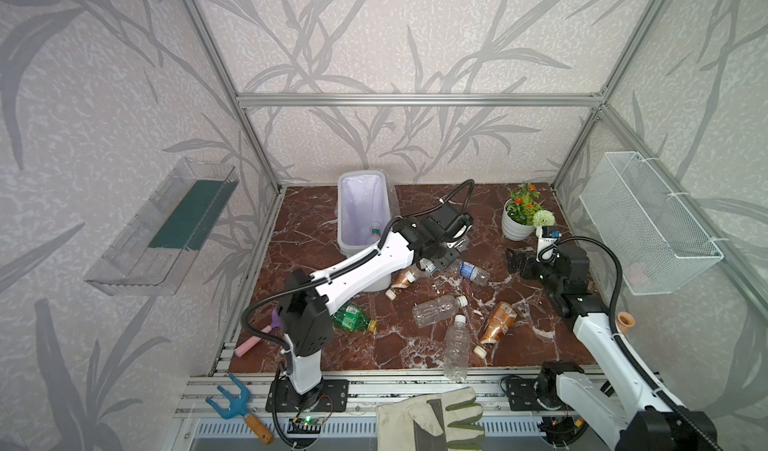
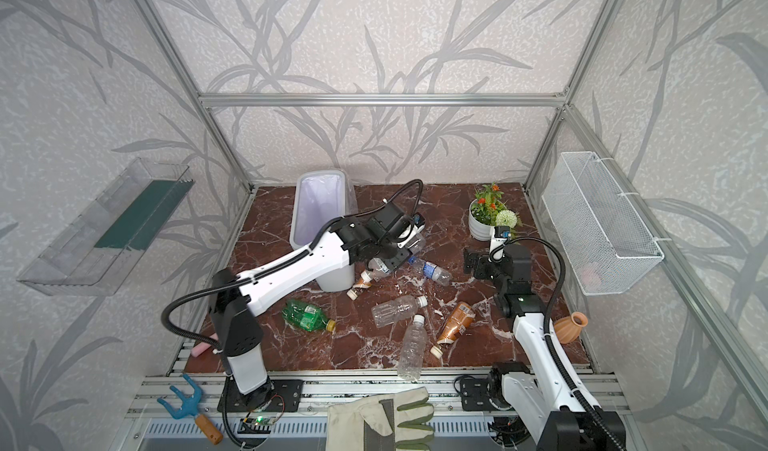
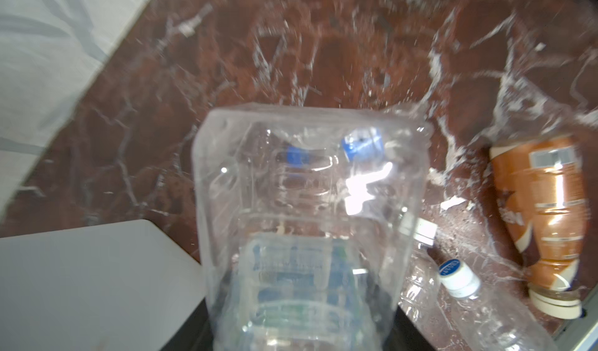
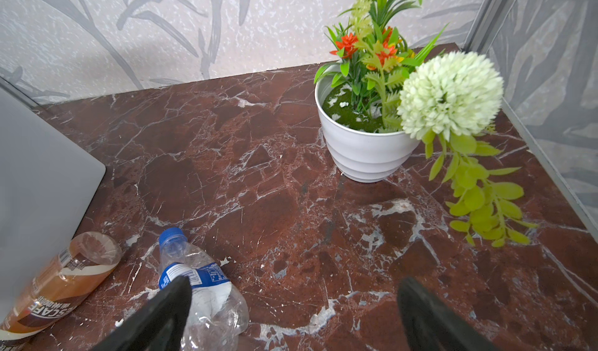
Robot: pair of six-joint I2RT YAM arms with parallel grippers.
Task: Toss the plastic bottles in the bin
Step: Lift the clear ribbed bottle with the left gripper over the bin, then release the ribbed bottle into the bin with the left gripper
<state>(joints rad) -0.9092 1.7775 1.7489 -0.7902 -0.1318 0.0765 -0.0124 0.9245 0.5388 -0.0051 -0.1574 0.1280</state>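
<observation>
The white bin [image 1: 341, 216] stands at the back of the marble floor with one bottle [image 1: 375, 231] inside. My left gripper [image 1: 436, 259] is beside the bin's near end, shut on a clear bottle [image 3: 301, 203] that fills the left wrist view. Several plastic bottles lie on the floor: a blue-capped one [image 1: 471, 271], a brown one [image 1: 401, 280] against the bin, a green one [image 1: 353, 318], two clear ones [image 1: 438, 309] [image 1: 456, 347] and another brown one [image 1: 498, 326]. My right gripper [image 4: 293, 304] stands open just right of the blue-capped bottle [image 4: 200, 278], holding nothing.
A white flowerpot [image 1: 517, 226] with fake flowers stands at the back right. A wire basket [image 1: 648, 224] hangs on the right wall, a clear shelf [image 1: 166, 232] on the left wall. A clay vase [image 1: 625, 322], a glove [image 1: 432, 420] and a blue garden fork [image 1: 232, 403] lie near the front.
</observation>
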